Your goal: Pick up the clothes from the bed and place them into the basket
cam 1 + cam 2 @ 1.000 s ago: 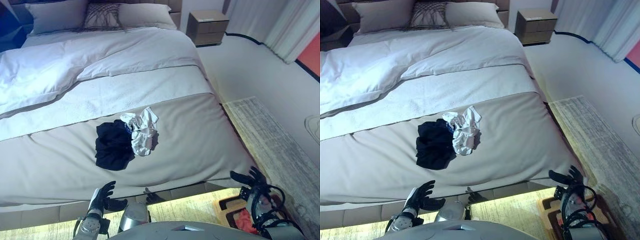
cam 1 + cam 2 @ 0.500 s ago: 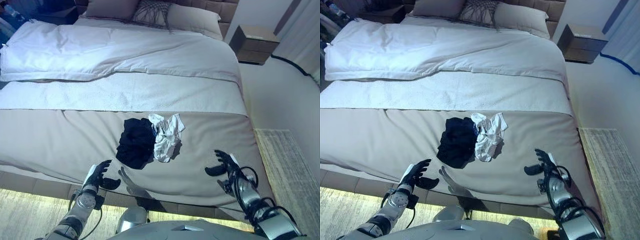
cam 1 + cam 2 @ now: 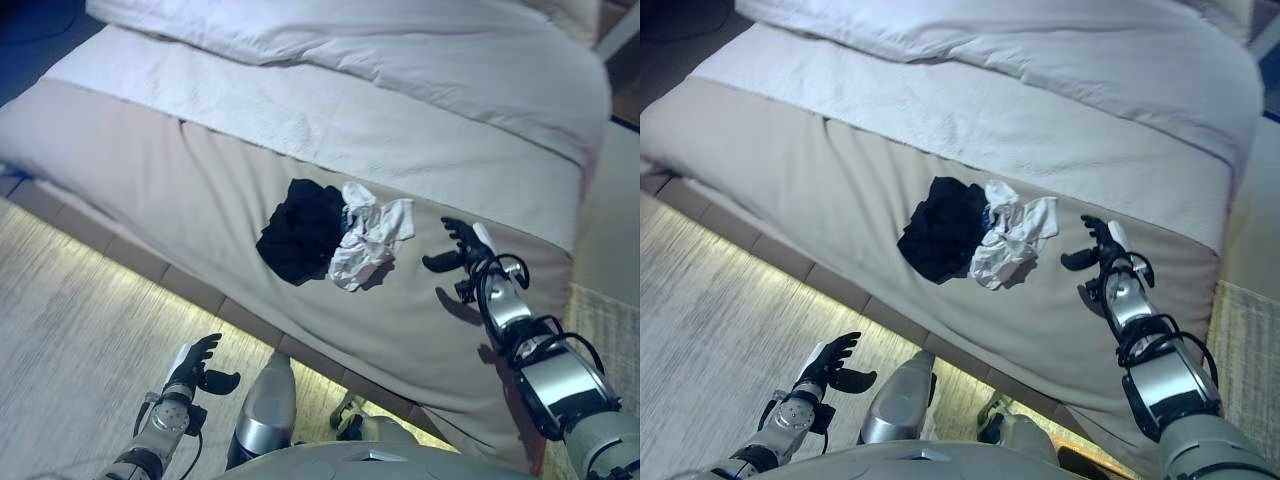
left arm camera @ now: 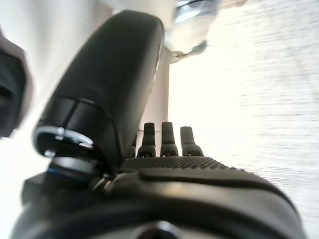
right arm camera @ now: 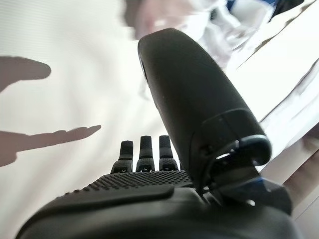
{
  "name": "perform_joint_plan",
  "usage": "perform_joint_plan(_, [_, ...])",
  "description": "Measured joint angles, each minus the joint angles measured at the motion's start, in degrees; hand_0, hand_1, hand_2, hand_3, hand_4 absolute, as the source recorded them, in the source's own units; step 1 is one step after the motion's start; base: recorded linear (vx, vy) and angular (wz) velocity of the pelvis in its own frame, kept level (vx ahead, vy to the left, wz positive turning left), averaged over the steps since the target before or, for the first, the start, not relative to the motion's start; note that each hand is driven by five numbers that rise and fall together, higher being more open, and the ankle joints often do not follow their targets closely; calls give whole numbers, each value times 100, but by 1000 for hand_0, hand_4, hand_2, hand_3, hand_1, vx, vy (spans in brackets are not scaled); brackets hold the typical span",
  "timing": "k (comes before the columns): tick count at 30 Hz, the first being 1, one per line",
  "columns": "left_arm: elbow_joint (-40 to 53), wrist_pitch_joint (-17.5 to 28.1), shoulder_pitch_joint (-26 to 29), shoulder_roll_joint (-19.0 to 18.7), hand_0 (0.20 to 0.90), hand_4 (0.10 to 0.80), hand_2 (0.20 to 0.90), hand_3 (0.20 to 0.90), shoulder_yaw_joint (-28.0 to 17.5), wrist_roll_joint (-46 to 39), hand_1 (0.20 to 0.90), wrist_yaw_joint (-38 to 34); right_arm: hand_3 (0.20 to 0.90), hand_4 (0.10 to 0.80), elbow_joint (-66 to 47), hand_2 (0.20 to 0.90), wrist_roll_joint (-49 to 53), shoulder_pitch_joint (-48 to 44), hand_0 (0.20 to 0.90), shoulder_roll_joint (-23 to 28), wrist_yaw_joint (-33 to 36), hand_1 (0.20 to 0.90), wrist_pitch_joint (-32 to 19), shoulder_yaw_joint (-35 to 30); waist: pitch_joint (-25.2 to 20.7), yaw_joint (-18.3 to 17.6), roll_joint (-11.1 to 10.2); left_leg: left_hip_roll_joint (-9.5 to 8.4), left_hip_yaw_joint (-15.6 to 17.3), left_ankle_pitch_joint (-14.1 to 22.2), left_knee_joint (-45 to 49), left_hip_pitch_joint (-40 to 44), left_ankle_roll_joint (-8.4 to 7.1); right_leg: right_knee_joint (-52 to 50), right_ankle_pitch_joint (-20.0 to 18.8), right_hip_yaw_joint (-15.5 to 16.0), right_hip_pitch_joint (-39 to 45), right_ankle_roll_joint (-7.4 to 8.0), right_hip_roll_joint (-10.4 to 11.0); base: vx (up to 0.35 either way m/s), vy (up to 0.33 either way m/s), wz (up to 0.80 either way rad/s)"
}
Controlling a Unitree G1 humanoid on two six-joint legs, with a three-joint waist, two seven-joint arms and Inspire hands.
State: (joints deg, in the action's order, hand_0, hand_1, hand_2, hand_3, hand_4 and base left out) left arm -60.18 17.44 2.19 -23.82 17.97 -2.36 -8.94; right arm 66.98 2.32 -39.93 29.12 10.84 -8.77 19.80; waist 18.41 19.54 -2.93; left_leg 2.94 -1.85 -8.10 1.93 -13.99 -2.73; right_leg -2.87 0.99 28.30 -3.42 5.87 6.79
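Note:
A dark navy garment and a crumpled white garment lie touching each other on the beige cover of the bed. My right hand is open and empty above the bed, a short way to the right of the white garment. In the right wrist view its fingers are straight over the cover, with the white garment past the thumb. My left hand is open and empty, high over the floor in front of the bed. Its fingers show straight in the left wrist view.
A white duvet covers the far half of the bed, with a white sheet band below it. The bed's padded base runs diagonally, lit from below. A pale woven rug covers the floor before it.
The whole picture has shifted, so the camera has moved. My right hand has risen from beside the bed and reached over the cover toward the white garment. The clothes lie as before.

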Motion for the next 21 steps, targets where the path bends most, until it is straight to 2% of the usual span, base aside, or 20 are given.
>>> perform_joint_plan(3, [84, 120, 195, -3, 900, 800, 900, 900, 0, -43, 900, 30, 900, 800, 40, 900, -7, -478, 900, -15, 35, 900, 62, 115, 266, 236, 118, -27, -86, -6, 99, -195, -45, -226, 51, 62, -197, -77, 58, 34, 2, 14])
perform_joint_plan(5, [171, 183, 323, -24, 900, 800, 900, 900, 4, -126, 900, 20, 900, 800, 62, 900, -6, -747, 900, -48, 66, 900, 147, 146, 396, 325, 140, -69, -159, -18, 202, -355, -32, -438, 130, 118, -377, -182, 134, -40, 58, 15])
perform_joint_plan(9, [324, 298, 632, -92, 900, 800, 900, 900, 27, -270, 900, 21, 900, 800, 284, 900, -9, -1492, 900, -68, 283, 900, 517, 156, 717, 404, 180, -167, -251, -16, 499, -825, -32, -1218, 421, 179, -966, -233, 404, -61, 107, 13])
perform_joint_plan(12, [363, 313, 796, -104, 900, 800, 900, 900, 34, -367, 900, 17, 900, 800, 413, 900, -9, -1834, 900, -61, 306, 900, 844, 304, 917, 425, 246, -298, -244, 90, 798, -1122, -62, -1866, 669, 97, -1403, -257, 695, -54, 129, 6])
perform_joint_plan(15, [522, 327, 831, -104, 900, 800, 900, 900, 36, -505, 900, 8, 900, 800, 519, 900, -8, -2031, 900, -16, 227, 900, 1193, 368, 1009, 411, 408, -448, -230, 274, 1251, -1515, 63, -2536, 899, -41, -1888, -336, 989, -53, 126, 3])
perform_joint_plan(18, [543, 314, 846, -118, 900, 800, 900, 900, 95, -653, 900, -17, 900, 800, 600, 900, -2, -2153, 900, 103, 89, 900, 1275, 470, 1091, 409, 576, -508, -167, 375, 1629, -1770, 85, -2940, 975, -202, -2204, -325, 1147, -23, 89, -10])
perform_joint_plan(20, [549, 292, 808, -123, 900, 800, 900, 900, 105, -731, 900, -41, 900, 800, 600, 900, 12, -2183, 900, 160, -17, 900, 1261, 520, 1084, 405, 601, -500, -132, 462, 1698, -1864, 2, -3023, 979, -292, -2330, -321, 1165, -7, 48, -14])
perform_joint_plan(21, [551, 285, 790, -124, 900, 800, 900, 900, 105, -740, 900, -40, 461, 361, 611, 524, 13, -2183, 524, 163, -51, 524, 1286, 519, 1084, 393, 606, -496, -123, 477, 1683, -1866, -20, -3023, 979, -299, -2341, -321, 1166, -6, -3, -5])
